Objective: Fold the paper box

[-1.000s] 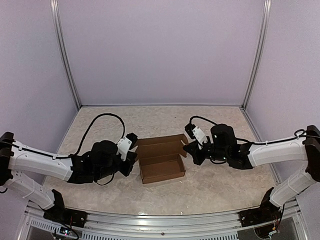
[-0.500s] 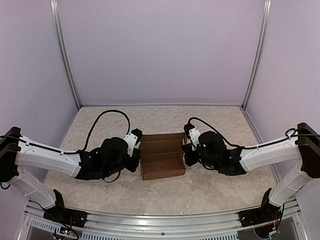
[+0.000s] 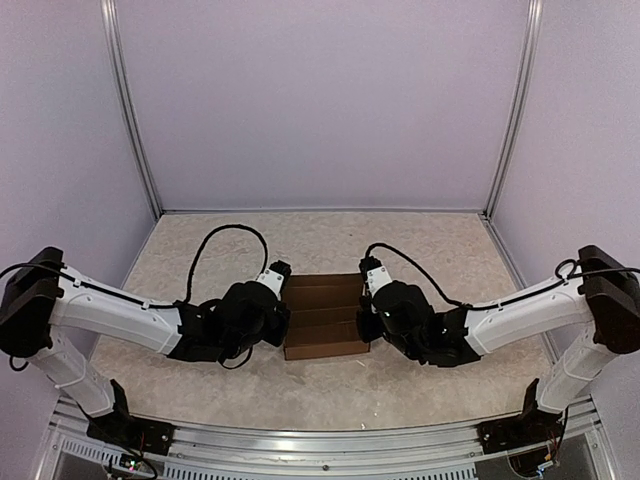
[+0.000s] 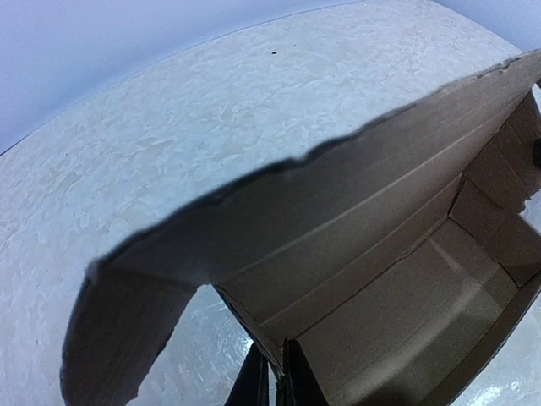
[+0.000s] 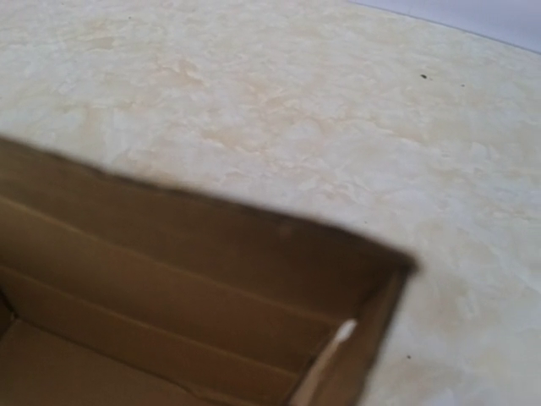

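Jaws closed, flanking paper box (image 3: 322,320) ends.

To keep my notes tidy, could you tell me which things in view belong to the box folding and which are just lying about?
Belonging to the job:
- the paper box, open-topped, mid-table
- the left gripper and right gripper, one at each end of it

Just lying about:
- nothing loose shows; only the table and the lilac walls
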Robot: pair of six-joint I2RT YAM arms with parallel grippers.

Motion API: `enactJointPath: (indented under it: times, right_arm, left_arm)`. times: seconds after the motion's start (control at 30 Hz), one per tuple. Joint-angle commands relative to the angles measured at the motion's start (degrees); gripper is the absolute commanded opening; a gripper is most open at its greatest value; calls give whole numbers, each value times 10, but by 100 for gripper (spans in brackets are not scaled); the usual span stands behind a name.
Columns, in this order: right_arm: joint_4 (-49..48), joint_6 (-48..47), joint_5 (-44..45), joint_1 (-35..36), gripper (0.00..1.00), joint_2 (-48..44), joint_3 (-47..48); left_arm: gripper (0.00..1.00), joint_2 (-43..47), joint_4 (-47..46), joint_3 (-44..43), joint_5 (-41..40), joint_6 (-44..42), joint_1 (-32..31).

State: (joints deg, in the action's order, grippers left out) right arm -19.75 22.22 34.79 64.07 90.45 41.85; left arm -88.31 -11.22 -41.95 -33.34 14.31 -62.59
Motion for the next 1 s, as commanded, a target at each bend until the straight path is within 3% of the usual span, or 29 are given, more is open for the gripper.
enactJointPath:
  times: [0.0,0.63,0.97]
  right_arm:
    - [16,7,-11,36,0,25,19]
    - [24,9,29,71,0,32,17]
    - [29,16,42,77,0,15,0]
  left_arm:
    - [5,-20,-45,-31,39,20,-29]
    - [5,-66,-21,-74,11,44,-58]
    - [3,-71,-12,-56,3,63,-67]
